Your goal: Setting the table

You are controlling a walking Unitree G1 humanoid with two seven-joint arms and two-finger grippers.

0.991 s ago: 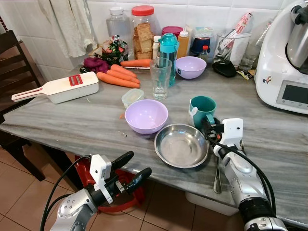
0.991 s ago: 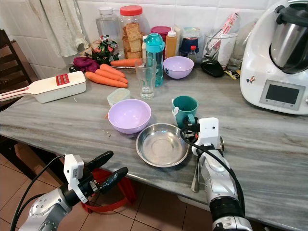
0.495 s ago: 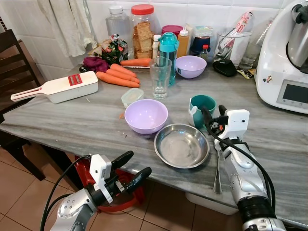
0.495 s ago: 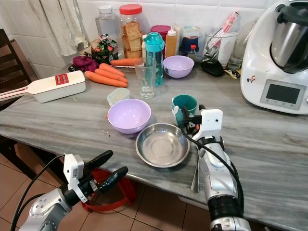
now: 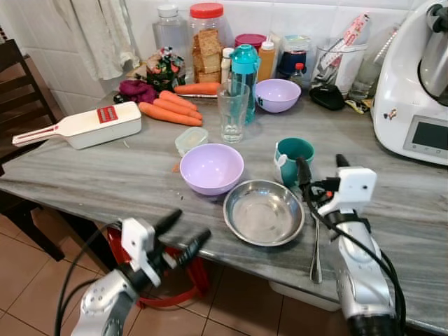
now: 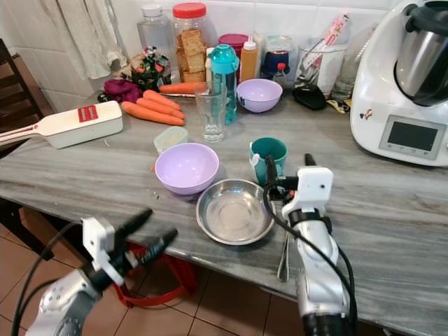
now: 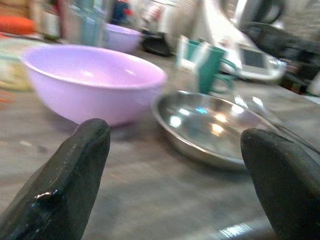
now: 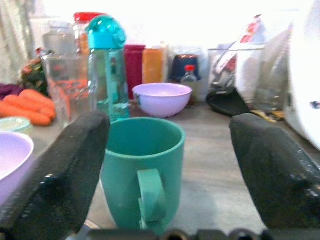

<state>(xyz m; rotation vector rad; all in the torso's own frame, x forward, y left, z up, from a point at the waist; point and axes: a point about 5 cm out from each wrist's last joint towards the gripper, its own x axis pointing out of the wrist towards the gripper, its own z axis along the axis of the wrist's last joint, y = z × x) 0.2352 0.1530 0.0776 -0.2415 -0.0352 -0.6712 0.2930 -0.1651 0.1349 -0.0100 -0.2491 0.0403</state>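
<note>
- Our left gripper (image 5: 180, 235) hung low at 7 o'clock, in front of the table (image 5: 84, 175) edge, with its fingers spread apart.
- Our right gripper (image 6: 288, 166) was at 3 o'clock over the table, fingers spread wide, just in front of the green mug (image 6: 269, 158).
- A spoon (image 5: 316, 245) lay under that arm, beside the metal plate (image 5: 264, 212).
- At 11 o'clock from the plate sat a purple bowl (image 5: 212, 168).
- Farther back stood a glass (image 5: 233, 113), a blue bottle (image 5: 244, 77) and carrots (image 5: 170, 112).
</note>
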